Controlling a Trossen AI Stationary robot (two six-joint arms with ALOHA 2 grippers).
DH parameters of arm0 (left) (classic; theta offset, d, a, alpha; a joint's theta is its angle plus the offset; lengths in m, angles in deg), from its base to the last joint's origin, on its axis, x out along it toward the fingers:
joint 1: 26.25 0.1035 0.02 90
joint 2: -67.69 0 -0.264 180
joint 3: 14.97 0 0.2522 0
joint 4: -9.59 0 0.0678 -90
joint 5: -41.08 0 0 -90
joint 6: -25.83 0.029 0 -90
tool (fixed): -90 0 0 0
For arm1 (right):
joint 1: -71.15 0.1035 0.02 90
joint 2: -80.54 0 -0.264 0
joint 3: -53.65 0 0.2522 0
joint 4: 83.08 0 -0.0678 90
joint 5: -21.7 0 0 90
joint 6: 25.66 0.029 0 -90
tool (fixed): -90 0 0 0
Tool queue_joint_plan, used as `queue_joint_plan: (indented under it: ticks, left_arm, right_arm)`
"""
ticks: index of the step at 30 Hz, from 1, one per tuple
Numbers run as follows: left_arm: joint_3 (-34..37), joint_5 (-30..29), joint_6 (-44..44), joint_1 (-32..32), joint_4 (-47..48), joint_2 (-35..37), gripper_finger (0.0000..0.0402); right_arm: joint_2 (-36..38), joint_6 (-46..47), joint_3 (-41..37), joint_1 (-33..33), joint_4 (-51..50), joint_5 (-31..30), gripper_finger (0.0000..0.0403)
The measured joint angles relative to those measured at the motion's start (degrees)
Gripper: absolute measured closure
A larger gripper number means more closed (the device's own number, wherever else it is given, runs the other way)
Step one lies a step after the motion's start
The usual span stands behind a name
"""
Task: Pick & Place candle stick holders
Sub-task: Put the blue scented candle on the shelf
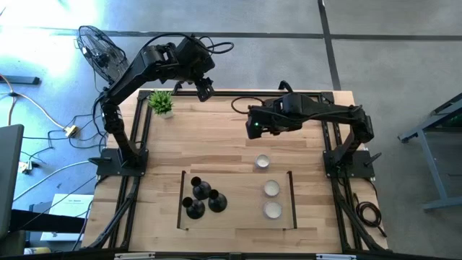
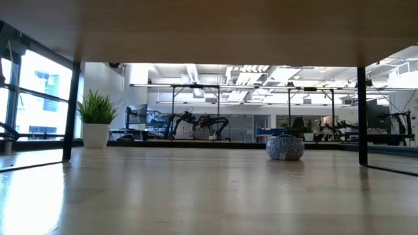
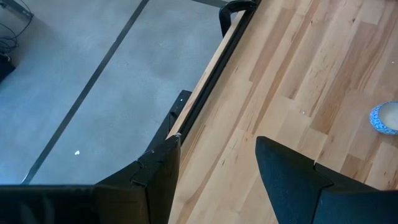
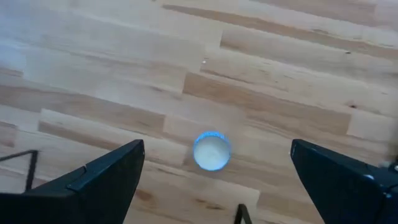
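Observation:
Three black candle stick holders [image 1: 201, 189] [image 1: 217, 201] [image 1: 195, 209] stand close together on their round bases at the table's near left, on a raised wooden shelf with thin black legs [image 1: 181, 198]. My left gripper [image 1: 205, 90] [image 3: 217, 142] hangs open and high over the table's far edge, with nothing between its fingers. My right gripper [image 1: 253, 130] [image 4: 217, 144] hangs open above the middle of the table, pointing steeply down. It is well away from the holders and holds nothing. Neither gripper shows in the low view.
Three small white cups with blue walls [image 1: 262, 162] [image 1: 271, 188] [image 1: 272, 210] stand in a row on the right half; the farthest [image 4: 211, 150] [image 2: 285, 147] lies below my right gripper. A small green potted plant [image 1: 161, 102] [image 2: 96, 117] stands at the far left.

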Motion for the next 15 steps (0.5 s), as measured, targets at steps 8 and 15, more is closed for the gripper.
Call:
queue_joint_plan:
  ticks: [8,15]
  left_arm:
    - [0.0,0.0,0.0,0.0,0.0,0.0,0.0197]
    - [0.0,0.0,0.0,0.0,0.0,0.0,0.0197]
  right_arm:
    - [-0.3,7.3,0.0,0.1,0.5,1.6,0.0005]
    - [-4.5,8.7,0.0,-1.3,-0.6,5.6,0.0005]
